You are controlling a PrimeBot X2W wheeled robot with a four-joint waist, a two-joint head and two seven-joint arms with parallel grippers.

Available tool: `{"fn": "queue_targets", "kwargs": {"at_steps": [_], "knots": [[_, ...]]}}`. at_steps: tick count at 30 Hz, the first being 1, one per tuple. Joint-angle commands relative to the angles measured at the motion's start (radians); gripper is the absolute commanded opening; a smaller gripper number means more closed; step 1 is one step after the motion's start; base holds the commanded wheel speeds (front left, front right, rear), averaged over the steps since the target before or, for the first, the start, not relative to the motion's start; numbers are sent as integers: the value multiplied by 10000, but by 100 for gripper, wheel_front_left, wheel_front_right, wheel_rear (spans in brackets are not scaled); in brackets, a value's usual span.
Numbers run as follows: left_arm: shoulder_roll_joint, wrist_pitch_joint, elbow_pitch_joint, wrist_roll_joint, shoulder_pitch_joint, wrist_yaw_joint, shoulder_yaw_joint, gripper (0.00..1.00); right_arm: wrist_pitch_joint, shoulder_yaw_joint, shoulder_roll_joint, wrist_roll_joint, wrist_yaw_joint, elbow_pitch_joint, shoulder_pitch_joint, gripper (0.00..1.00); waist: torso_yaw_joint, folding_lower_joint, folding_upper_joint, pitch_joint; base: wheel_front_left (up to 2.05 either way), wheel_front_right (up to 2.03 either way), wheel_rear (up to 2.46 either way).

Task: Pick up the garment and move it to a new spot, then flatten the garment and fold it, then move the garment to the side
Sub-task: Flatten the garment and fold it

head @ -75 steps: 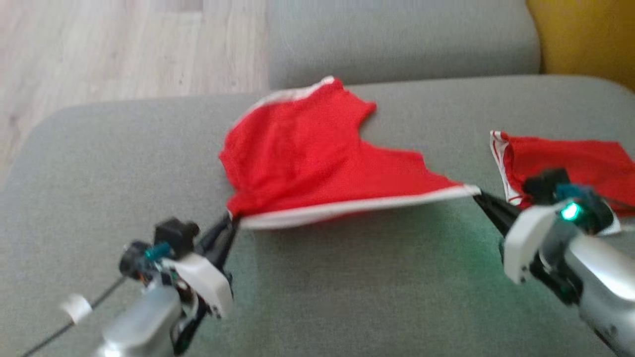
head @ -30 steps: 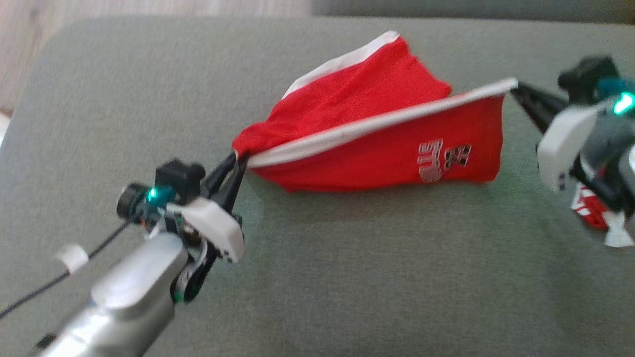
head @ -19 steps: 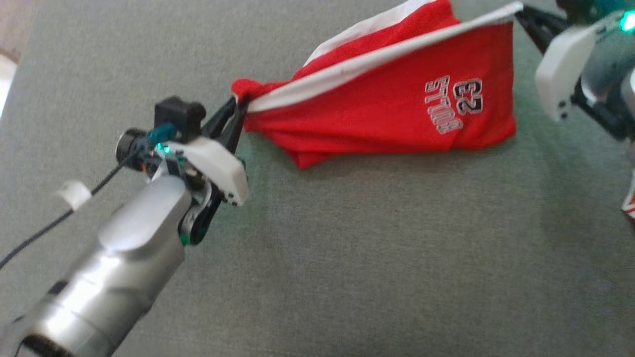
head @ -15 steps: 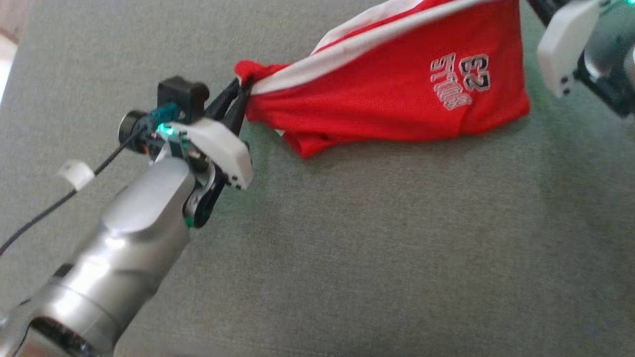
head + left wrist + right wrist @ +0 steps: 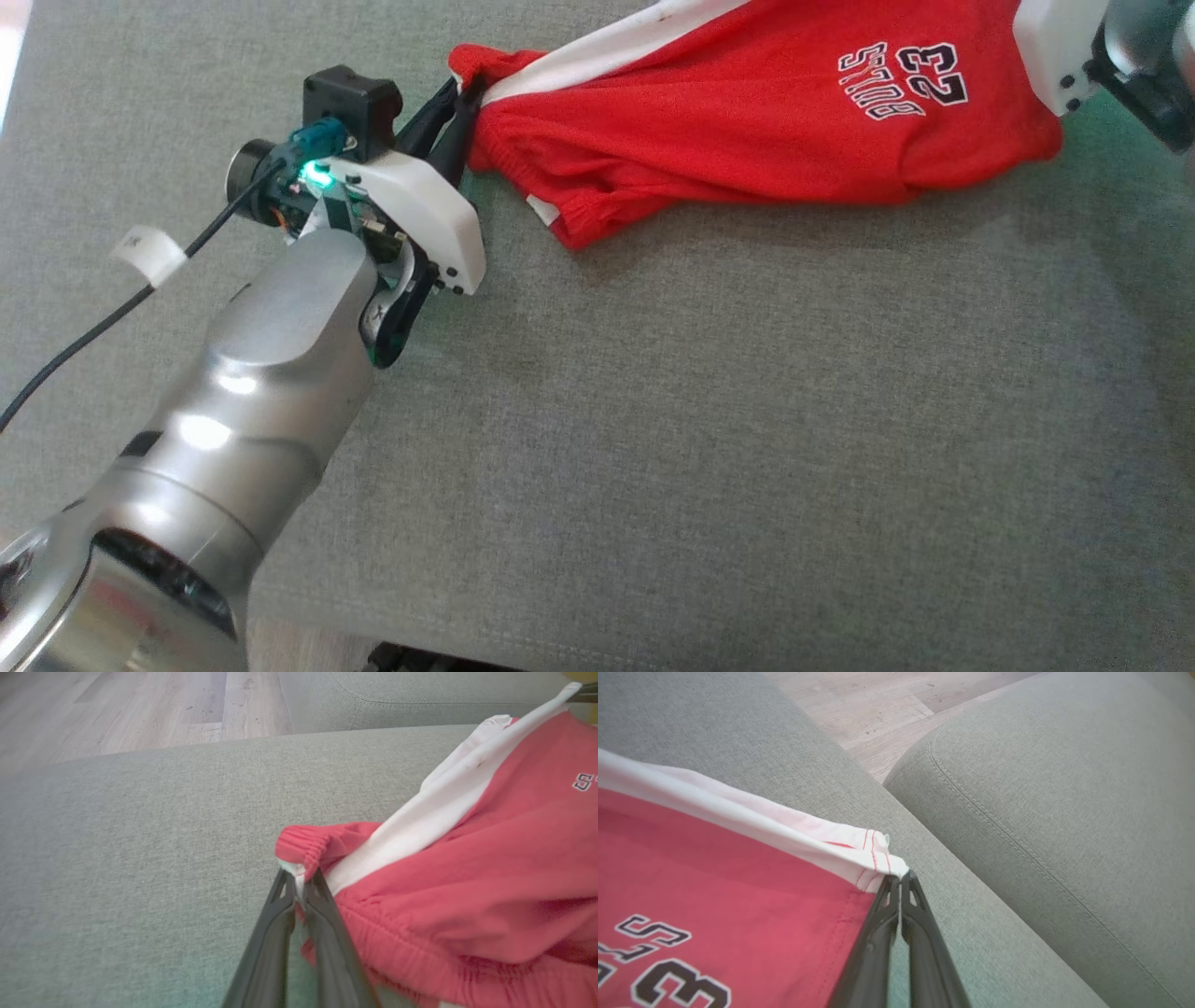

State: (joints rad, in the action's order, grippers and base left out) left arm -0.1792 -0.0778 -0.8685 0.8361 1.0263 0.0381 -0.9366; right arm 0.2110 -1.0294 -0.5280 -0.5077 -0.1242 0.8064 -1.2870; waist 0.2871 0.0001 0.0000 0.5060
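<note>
The garment (image 5: 747,121) is a pair of red shorts with a white side stripe and a number print, stretched between both arms over the grey cushion (image 5: 709,448). My left gripper (image 5: 455,98) is shut on the elastic waistband corner (image 5: 303,851). In the right wrist view my right gripper (image 5: 899,882) is shut on the white-trimmed hem corner (image 5: 873,856). The shorts' lower fold rests on the cushion, and the stripe edge is held taut above it.
A second grey cushion (image 5: 1064,802) lies beyond a seam on the far side. Wooden floor (image 5: 140,709) shows past the cushion's edge. A black cable with a white tag (image 5: 149,257) trails from my left wrist.
The head camera has tilted down and the arm looms larger. Both grippers have kept their hold, and the shorts have turned over, with the printed side now facing up.
</note>
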Motion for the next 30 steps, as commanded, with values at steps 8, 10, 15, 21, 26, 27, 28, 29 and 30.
{"fn": "queue_targets", "kwargs": {"at_steps": [8,10,15,21,26,27,28,29,30], "knots": [[0,-352,-833,-65,717,251,227,100,-879,-752,377,-394,-65,829,-684,100,20,-1,0,133,0,0,0],[22,-478,-1015,-65,742,280,229,100,-1103,-798,494,-499,-65,1055,-743,100,-48,-1,0,67,0,0,0],[-36,-1057,-1337,38,728,217,432,100,-1804,-627,756,-891,-65,1641,-698,100,-283,-1,0,-325,0,0,0],[-371,-1728,-1142,206,505,-55,1033,100,-3087,-37,1020,-1510,-65,2053,-228,100,-647,-1,0,-1084,0,0,0],[-882,-1832,2,-23,-122,-505,1932,100,-4309,693,1265,-1630,-65,2618,375,100,-975,-1,0,-1835,0,0,0],[-1001,-1834,417,-166,-359,-605,2171,100,-4449,869,1356,-1675,-65,2646,527,100,-1043,-1,0,-1976,0,0,0],[-1118,-1835,848,-333,-640,-691,2402,100,-4553,1048,1433,-1708,-65,2654,689,100,-1112,-1,0,-2133,0,0,0],[-1230,-1836,1288,-508,-952,-773,2634,100,-4628,1269,1493,-1740,-65,2649,841,100,-1180,-1,0,-2279,0,0,0],[-1335,-1836,1725,-655,-1300,-889,2919,100,-4676,1505,1574,-1766,-65,2611,1016,100,-1262,-1,0,-2440,0,0,0]]}}
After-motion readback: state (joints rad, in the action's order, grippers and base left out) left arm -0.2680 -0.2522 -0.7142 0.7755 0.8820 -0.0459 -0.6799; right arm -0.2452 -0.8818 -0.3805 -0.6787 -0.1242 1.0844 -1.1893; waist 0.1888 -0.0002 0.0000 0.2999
